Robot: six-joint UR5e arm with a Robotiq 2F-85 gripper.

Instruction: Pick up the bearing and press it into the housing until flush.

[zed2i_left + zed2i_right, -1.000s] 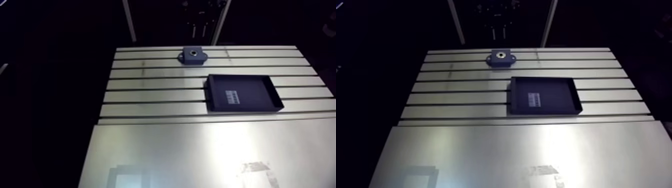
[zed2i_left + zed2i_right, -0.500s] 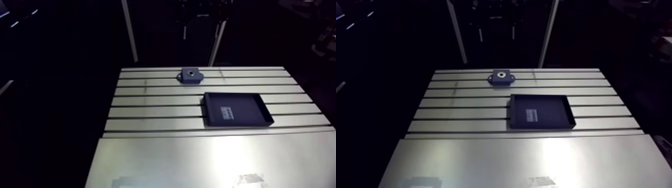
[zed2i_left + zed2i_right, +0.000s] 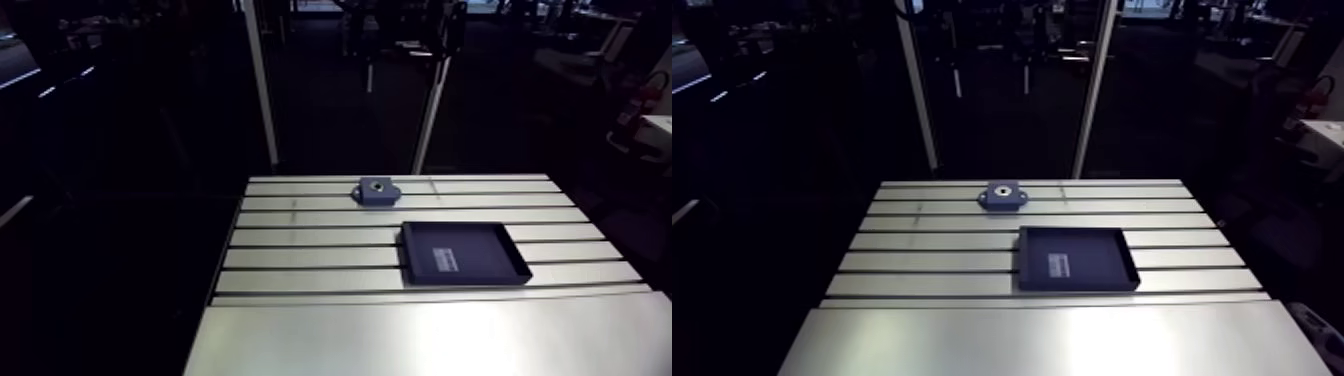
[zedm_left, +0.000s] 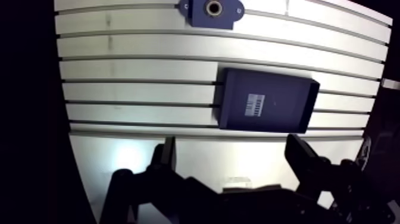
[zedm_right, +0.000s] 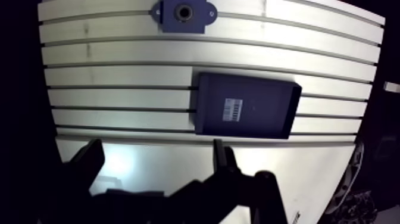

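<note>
Aluminium is making up the whole working surface: the desk [image 3: 300, 258] is showing a band of long parallel slots [image 3: 300, 247] and, on the side of the tray nearer the arm, a smooth unslotted sheet [image 3: 420, 335] that is catching a bright glare. A dark shallow tray [image 3: 490, 252] is lying flat on the slotted band, its long sides running along the slots. A small white barcode label [image 4: 254, 108] is sitting on its floor toward one short end.

The housing [image 4: 209, 9], a blue-grey block with a rounded ear on each side, is resting beyond the tray, well apart from it with several slots between. It is sitting off toward the tray's label end rather than straight behind its middle. Its round bore [image 5: 183, 11] is facing upward. A paler ring [image 4: 212, 8] is showing inside that bore (it could be the bearing, already seated, but it is too small and dim for me to say). I cannot tell whether it is lying flush with the housing's top.

The pincer [image 4: 231, 142] is hanging over the smooth sheet on the near side of the tray, apart from the tray's near long edge. Its two dark fingers [image 4: 163, 156] are standing wide apart, and nothing is being held between them; only bare sheet is showing in the gap.
</note>
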